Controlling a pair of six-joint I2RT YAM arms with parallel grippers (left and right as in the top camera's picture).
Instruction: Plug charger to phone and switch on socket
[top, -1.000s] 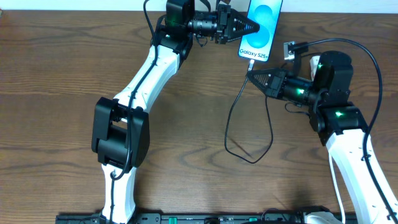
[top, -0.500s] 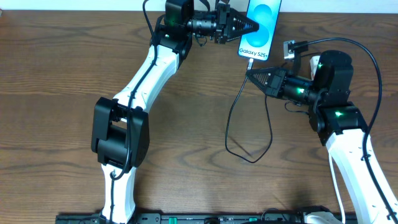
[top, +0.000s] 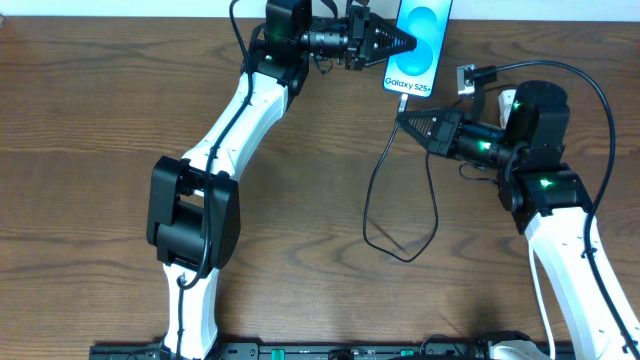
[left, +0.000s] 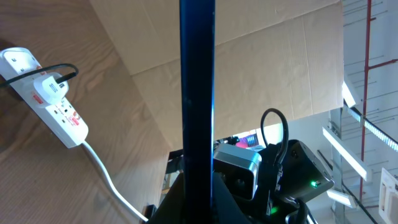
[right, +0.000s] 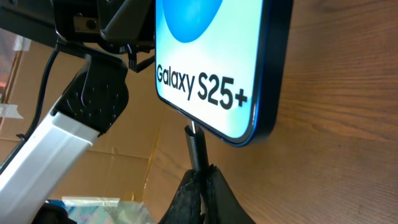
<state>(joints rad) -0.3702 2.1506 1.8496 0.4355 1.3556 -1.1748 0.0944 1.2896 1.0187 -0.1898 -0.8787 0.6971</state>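
Two arms, one phone (top: 425, 30), one charger (top: 437, 205), one socket (left: 59, 106). One phone sits at the far side of the table (top: 100, 120), right of centre, pale screen up with blue ovals, and "Galaxy S25+" reads clearly along its near end. Left gripper (top: 408, 44) comes in from the left and is clamped on the phone's left edge; in the left wrist view the dark edge runs straight up between its fingers. Right gripper (right: 199, 186) is pinched tight on the charger's black connector tip (right: 198, 149), just near of the phone's bottom edge. The metal end meets that edge below the "S25+" text; how far in it sits, cannot tell. One thin black cable loops from the tip toward the near side and curls back up to the right. One white power strip shows in the left wrist view and partly in the overhead view, lying on the wood, red markings on it too small to read, one white adapter (left: 51, 87) plugged in, one white lead (left: 109, 180) trailing off.
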